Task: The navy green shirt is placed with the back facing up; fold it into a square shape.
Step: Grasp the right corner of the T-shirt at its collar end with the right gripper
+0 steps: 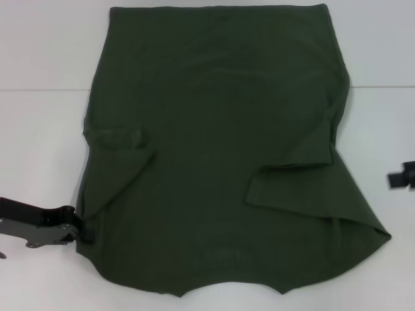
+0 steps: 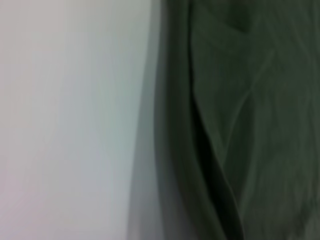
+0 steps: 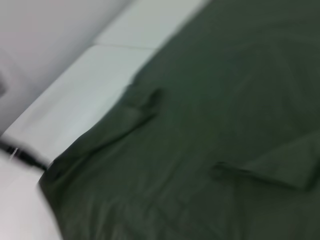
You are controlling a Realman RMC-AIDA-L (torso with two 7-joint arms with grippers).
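The navy green shirt (image 1: pixel 220 149) lies flat on the white table (image 1: pixel 39 142), collar end toward me. Both short sleeves are folded inward onto the body, one at the left (image 1: pixel 120 139) and one at the right (image 1: pixel 292 188). My left gripper (image 1: pixel 72 225) is low at the shirt's left edge, near the shoulder corner, right against the fabric. The left wrist view shows that edge of the shirt (image 2: pixel 220 130) in layered folds beside bare table (image 2: pixel 70 120). Only a black part of my right gripper (image 1: pixel 402 175) shows at the frame's right edge, apart from the shirt. The right wrist view looks across the shirt (image 3: pixel 210 115).
The white table runs around the shirt on both sides, with a seam line (image 1: pixel 42 89) crossing it toward the back. The shirt's hem reaches the far edge of the head view. In the right wrist view a dark bit of the left arm (image 3: pixel 22 156) shows far off.
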